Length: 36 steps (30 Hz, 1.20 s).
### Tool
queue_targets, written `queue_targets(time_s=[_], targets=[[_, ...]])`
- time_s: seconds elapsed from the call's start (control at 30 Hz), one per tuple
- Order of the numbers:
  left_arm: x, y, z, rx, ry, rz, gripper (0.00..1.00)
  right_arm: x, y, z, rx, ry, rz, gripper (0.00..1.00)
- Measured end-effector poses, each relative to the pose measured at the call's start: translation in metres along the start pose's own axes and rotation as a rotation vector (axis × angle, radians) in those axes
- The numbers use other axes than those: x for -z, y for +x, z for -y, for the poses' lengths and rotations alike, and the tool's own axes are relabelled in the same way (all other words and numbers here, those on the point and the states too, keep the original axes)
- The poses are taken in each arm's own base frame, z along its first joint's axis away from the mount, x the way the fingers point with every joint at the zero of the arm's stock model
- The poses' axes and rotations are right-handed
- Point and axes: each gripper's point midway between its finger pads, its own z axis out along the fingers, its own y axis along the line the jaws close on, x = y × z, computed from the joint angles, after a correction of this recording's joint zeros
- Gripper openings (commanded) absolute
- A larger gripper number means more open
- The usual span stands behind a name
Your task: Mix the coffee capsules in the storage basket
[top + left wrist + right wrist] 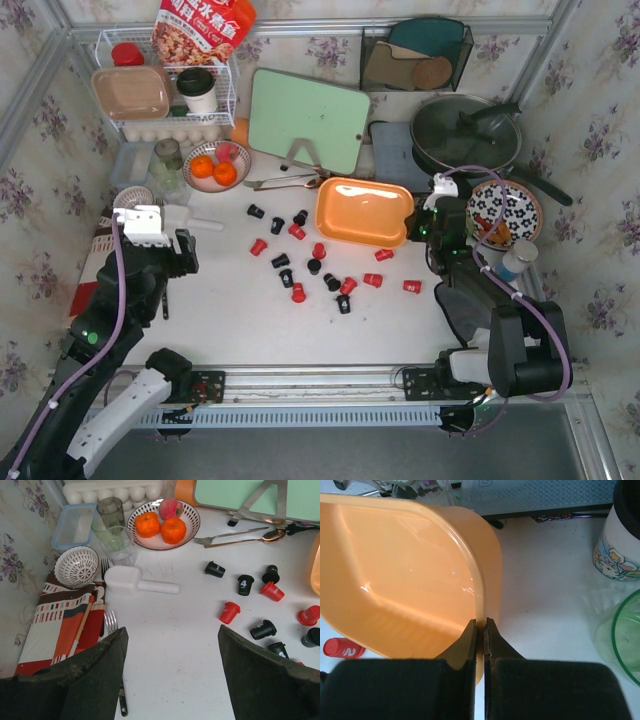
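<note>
Looking from above, we see the storage basket point(362, 212) empty near the counter's point(230, 320) far middle, its right rim pinched by the right gripper point(420, 228). The coffee capsules point(298, 293), red and black, lie scattered outside it across the white counter's centre. A green cutting board point(305, 120) and a lidded pan point(465, 135) crowd the far edge; flowered walls point(600, 150) close three sides.

At the left wrist, the left gripper point(170, 680) hangs with jaws wide apart, holding nothing, over bare counter between a white scoop point(137, 580) and capsules.

At the right wrist, closed jaws clamp the basket's rim; a mug point(620, 540) and a green glass point(620, 640) stand near on the right.
</note>
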Motion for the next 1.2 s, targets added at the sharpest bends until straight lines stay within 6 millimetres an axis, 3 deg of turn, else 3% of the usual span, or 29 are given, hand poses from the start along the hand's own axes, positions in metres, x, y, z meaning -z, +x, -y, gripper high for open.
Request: queue_targets(time_s=[0.57, 0.9, 1.2], targets=[[0.006, -0.002, 0.002, -0.008, 0.032, 0.031, 0.75, 0.003, 0.025, 0.022, -0.075, 0.091, -0.094, 0.00], [0.005, -0.001, 0.003, -0.010, 0.035, 0.026, 0.75, -0.005, 0.040, 0.012, -0.162, 0.049, -0.158, 0.00], [0.003, 0.001, 0.004, -0.016, 0.034, 0.016, 0.75, -0.013, 0.041, 0.014, -0.199, 0.079, -0.193, 0.17]])
